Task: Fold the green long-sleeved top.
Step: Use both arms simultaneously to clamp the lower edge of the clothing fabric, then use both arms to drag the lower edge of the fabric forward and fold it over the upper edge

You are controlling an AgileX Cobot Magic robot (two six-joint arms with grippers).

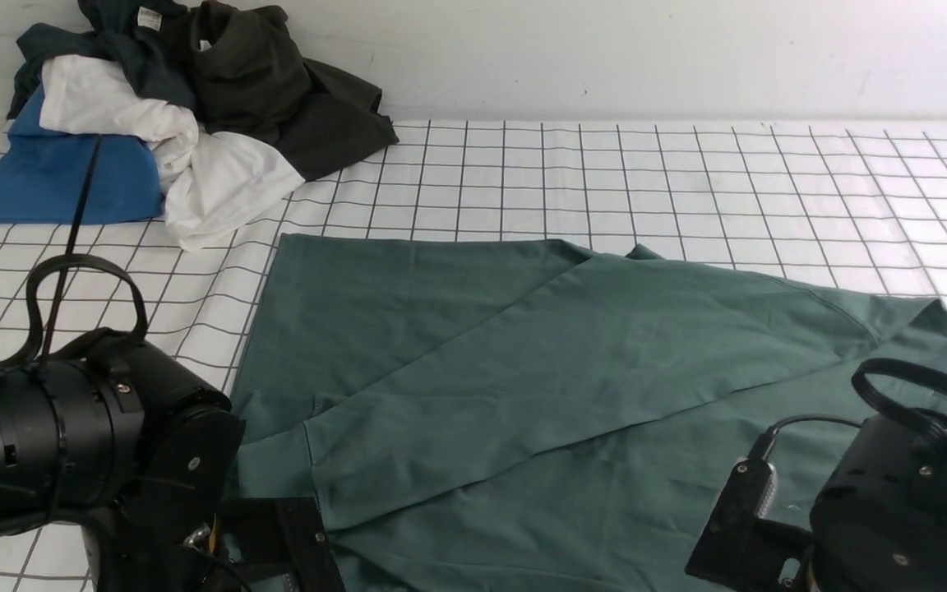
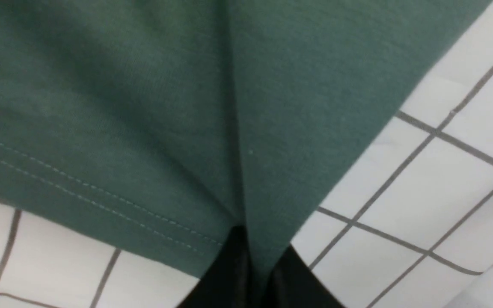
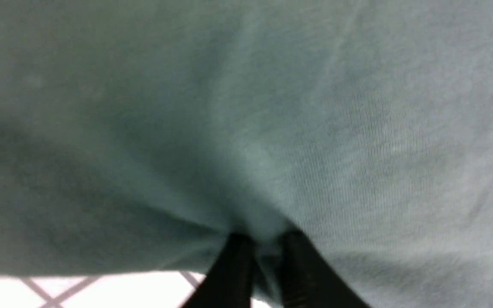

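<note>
"So, how many garments can you make out?"

"Five colours of cloth: one green long-sleeved top, plus a heap with blue, white, dark teal-navy and olive-black pieces. I can't tell whether the white is one garment or two."

"And where does the green one lie?"

"Spread across the near and middle part of the table, which has a white surface with dark grid lines. Long diagonal folds run over it, and its near part goes out of the front view. The heap sits at the far left, apart from it."

"Any labels?"

"One clear white label on the teal-navy piece."

"What about the arms?"

"Two, one on each side: the left arm and the right arm, both over the near part of the top."

"Are they gripping?"

"Both. The left end effector is closed on a gathered bit of the green cloth, beside a hem with two rows of stitching. The right end effector is narrow too, with a pinch of the same top between its tips, right by an edge."
</note>
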